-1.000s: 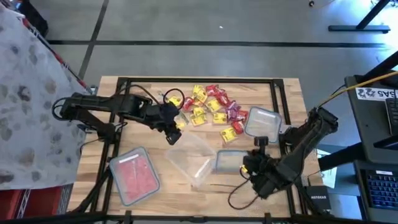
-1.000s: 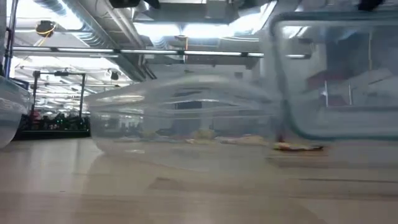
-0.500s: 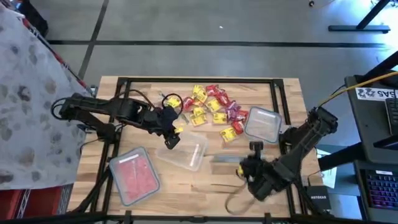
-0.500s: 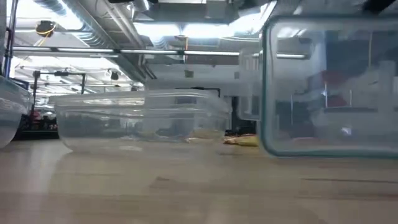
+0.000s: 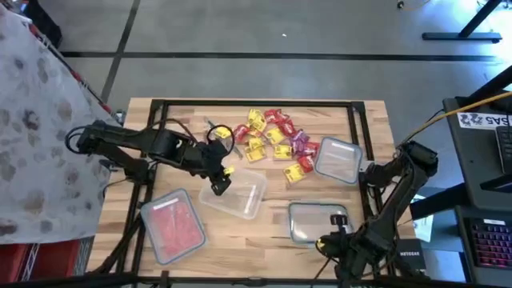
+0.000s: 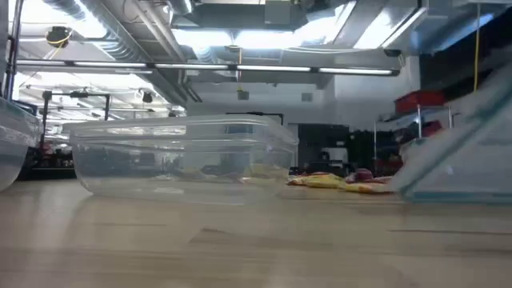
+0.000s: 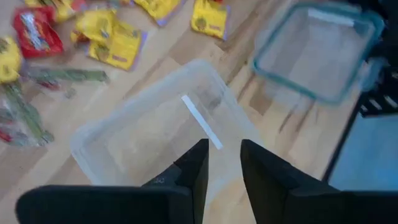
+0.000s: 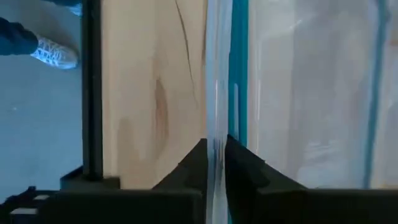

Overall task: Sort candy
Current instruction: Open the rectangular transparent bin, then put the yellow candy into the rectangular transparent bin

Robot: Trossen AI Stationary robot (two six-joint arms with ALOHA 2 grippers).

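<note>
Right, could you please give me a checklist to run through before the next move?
1. Right hand grips the teal-rimmed container by its edge: ok.
2. Teal-rimmed container flat on the table: not ok, tilted in the low view.
3. Clear container upright and empty: ok.
4. Left hand gripping the clear container: no, it is open.
5. Candy sorted: not ok, a pile lies loose on the table.

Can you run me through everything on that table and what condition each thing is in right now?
Candy pile: loose on the wood, unsorted.
Middle clear tub: empty, left gripper open at its near wall.
Teal-rimmed tub: empty, tilted, right gripper clamped on its rim.
Tub by the candy: empty, flat, untouched.
Tub with pink contents: partly filled, apart from both arms.
</note>
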